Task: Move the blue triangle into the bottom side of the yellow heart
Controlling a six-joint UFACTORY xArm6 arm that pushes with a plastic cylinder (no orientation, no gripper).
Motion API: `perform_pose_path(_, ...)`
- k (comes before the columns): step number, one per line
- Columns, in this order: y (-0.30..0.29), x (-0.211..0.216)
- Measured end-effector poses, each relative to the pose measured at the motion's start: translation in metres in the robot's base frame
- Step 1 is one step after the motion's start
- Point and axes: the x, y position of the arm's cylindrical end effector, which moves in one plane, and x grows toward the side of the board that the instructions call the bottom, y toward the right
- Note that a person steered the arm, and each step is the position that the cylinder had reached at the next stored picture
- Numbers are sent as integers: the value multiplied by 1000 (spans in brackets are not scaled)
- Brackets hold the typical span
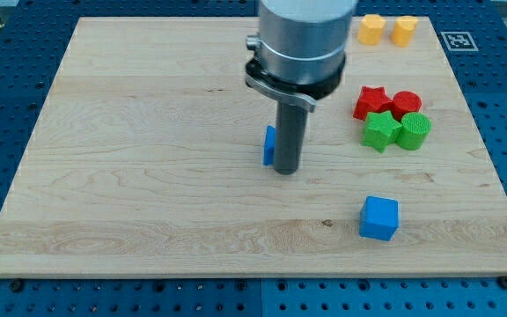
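My tip (pixel 286 169) touches the blue triangle (pixel 269 146); mid-board.

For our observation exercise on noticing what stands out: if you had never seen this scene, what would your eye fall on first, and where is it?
First the big grey arm body at the view's top centre, its dark rod reaching the wooden board; my tip rests mid-board, beside a blue block half hidden on its left. Next the tight cluster at the view's right: red star, red cylinder, green star, green cylinder. A blue cube sits alone near the bottom right.
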Motion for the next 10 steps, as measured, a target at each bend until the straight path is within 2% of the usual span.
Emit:
perform_pose_path(3,-104,-83)
perform_pose_path(4,-70,-93)
perform_pose_path(5,-29,-83)
perform_pose_path(7,-79,13)
perform_pose_path(8,-39,18)
perform_pose_path(9,1,-33)
perform_pose_path(10,24,-45)
